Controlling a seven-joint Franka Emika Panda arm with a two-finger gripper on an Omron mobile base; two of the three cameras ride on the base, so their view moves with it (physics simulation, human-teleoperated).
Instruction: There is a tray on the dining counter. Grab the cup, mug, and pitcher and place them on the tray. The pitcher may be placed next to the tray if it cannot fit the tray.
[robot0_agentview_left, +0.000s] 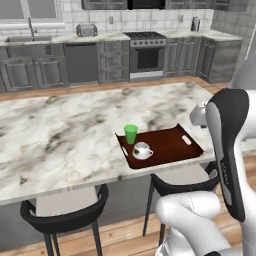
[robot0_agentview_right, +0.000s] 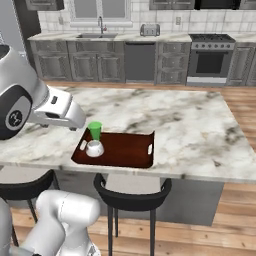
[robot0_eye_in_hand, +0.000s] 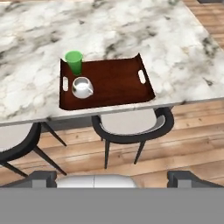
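The dark red-brown tray (robot0_agentview_left: 170, 145) (robot0_agentview_right: 125, 150) (robot0_eye_in_hand: 113, 83) lies at the near edge of the marble dining counter (robot0_agentview_left: 60, 135) (robot0_agentview_right: 190, 125) (robot0_eye_in_hand: 131, 30). The green cup (robot0_agentview_left: 131, 134) (robot0_agentview_right: 95, 130) (robot0_eye_in_hand: 74, 62) stands upright in the tray's far left corner. Just in front of it, also on the tray, sits the white mug (robot0_agentview_left: 142, 150) (robot0_agentview_right: 94, 148) (robot0_eye_in_hand: 82, 86). My gripper (robot0_eye_in_hand: 113, 178) hangs open and empty, high above and in front of the counter edge, well away from the tray. The pitcher is out of view.
Black stools with pale seats (robot0_agentview_left: 65, 210) (robot0_agentview_left: 182, 180) (robot0_agentview_right: 132, 192) (robot0_eye_in_hand: 131, 124) are tucked under the counter's near edge. Grey cabinets, a stove (robot0_agentview_left: 146, 50) and a sink (robot0_agentview_right: 97, 36) line the back wall. Wooden floor (robot0_eye_in_hand: 188, 131) lies below.
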